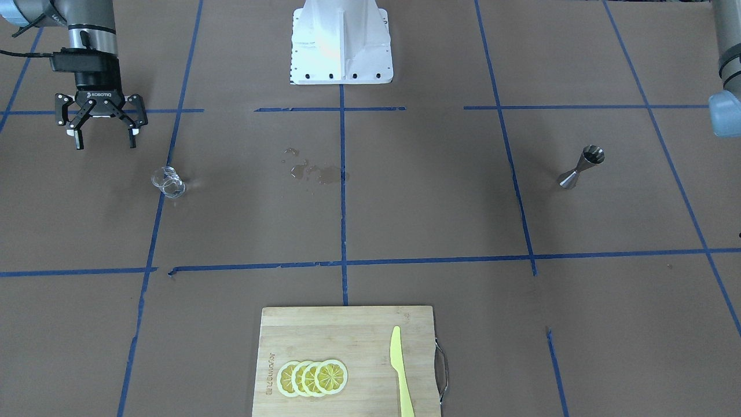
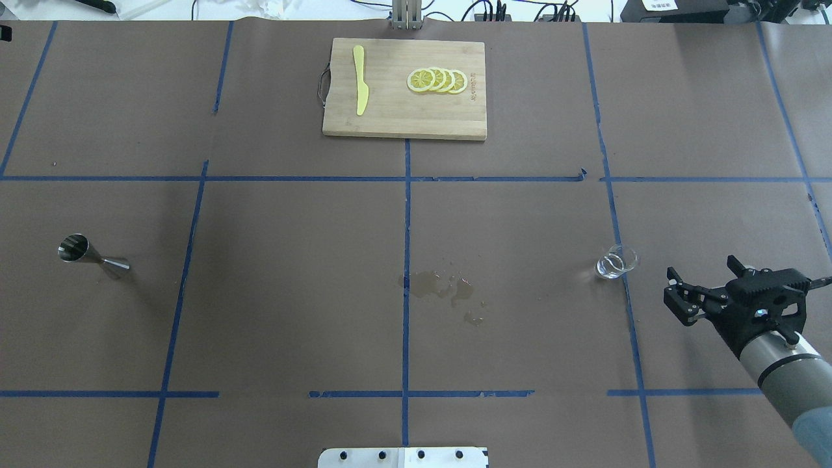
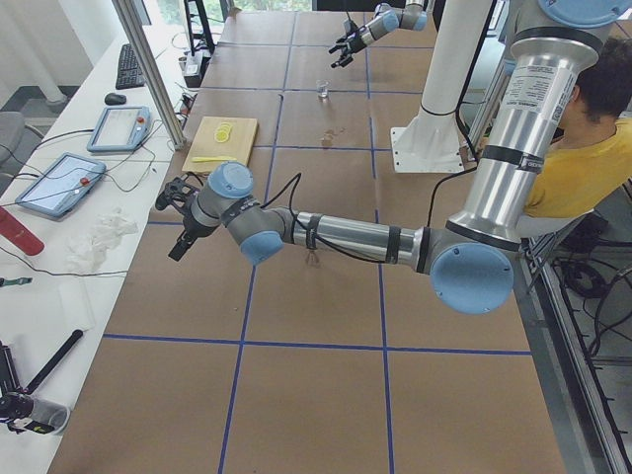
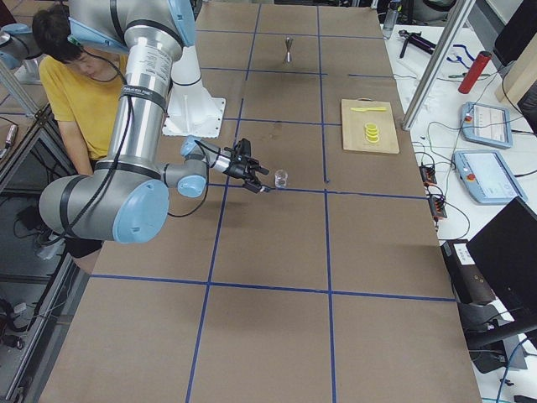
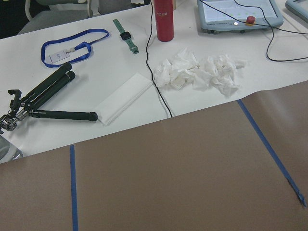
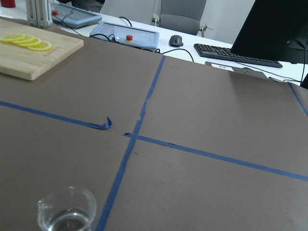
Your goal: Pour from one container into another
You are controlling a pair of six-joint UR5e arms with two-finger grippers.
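The clear glass cup (image 1: 169,182) stands upright with some liquid in it, also seen in the overhead view (image 2: 616,261) and low in the right wrist view (image 6: 67,214). My right gripper (image 1: 104,132) hangs open and empty a short way from the cup, on the robot's side of it (image 2: 699,265). The steel jigger (image 1: 580,168) stands upright and alone on the other side of the table (image 2: 93,257). My left gripper (image 3: 178,222) shows only in the exterior left view, out beyond the jigger near the table's end. It is open.
A puddle of spilled liquid (image 2: 442,286) lies near the table's middle. A wooden cutting board (image 2: 390,114) at the far edge carries a yellow knife (image 2: 359,81) and lemon slices (image 2: 437,80). The white robot base (image 1: 341,43) sits at the near edge.
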